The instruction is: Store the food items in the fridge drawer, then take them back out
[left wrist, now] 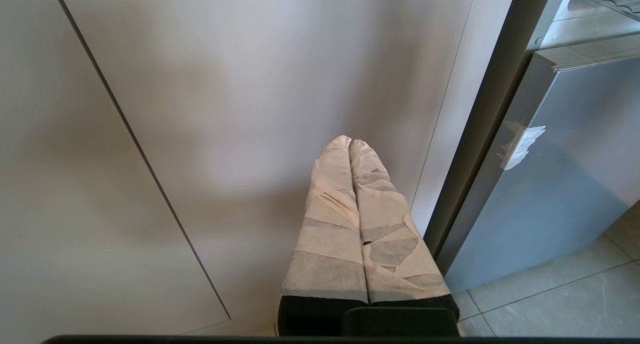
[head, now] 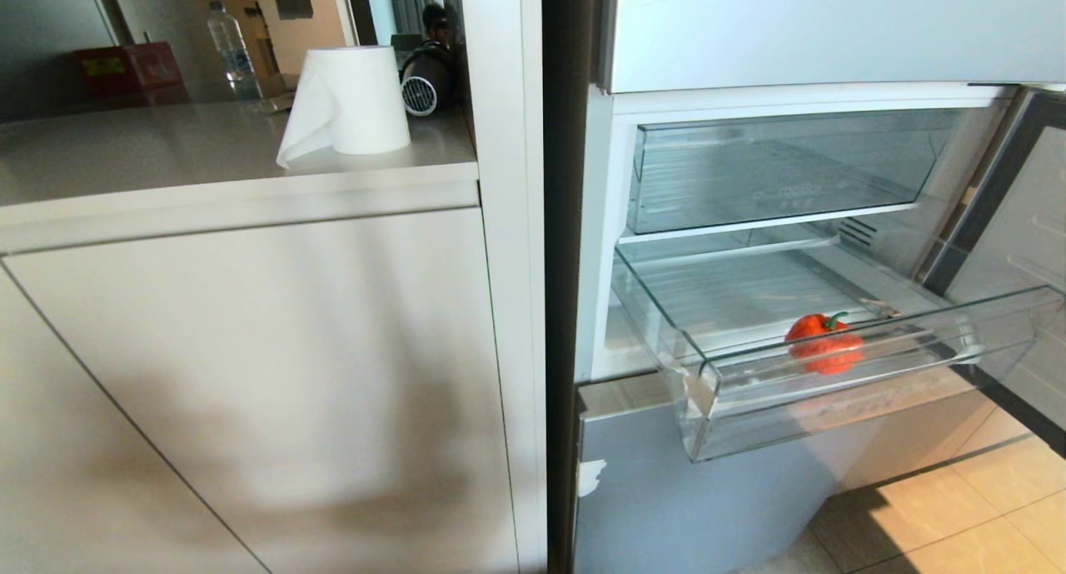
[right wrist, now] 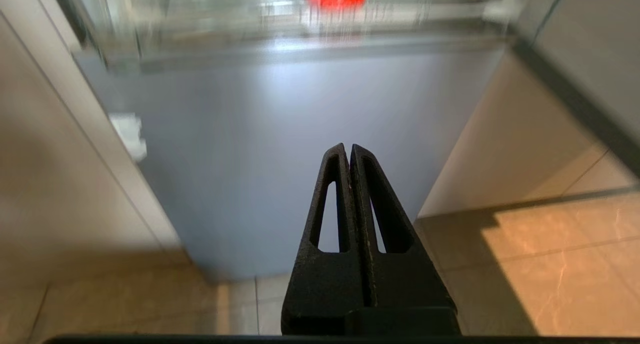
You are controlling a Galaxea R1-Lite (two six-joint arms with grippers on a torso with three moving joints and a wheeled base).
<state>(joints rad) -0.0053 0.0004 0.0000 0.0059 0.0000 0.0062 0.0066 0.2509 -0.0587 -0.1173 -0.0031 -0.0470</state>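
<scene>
- Pale cabinet door [head: 250,374] under a beige counter [head: 166,153].
- Paper towel roll [head: 354,99], water bottle [head: 229,49], red box [head: 125,67] on it.
- Tan floor tiles [head: 958,516], sunlit patch.
- Grey lower fridge panel [head: 666,491].

Left gripper [left wrist: 350,143]: seen in the lower centre of its wrist frame, its two tape-wrapped fingers [left wrist: 330,224] pressed together along their full length, tips meeting, nothing between them. Right gripper [right wrist: 348,148]: likewise in the lower centre of its wrist frame, its bare black slotted fingers [right wrist: 385,219] closed flat against each other and empty. Neither arm appears anywhere in the head frame.
</scene>
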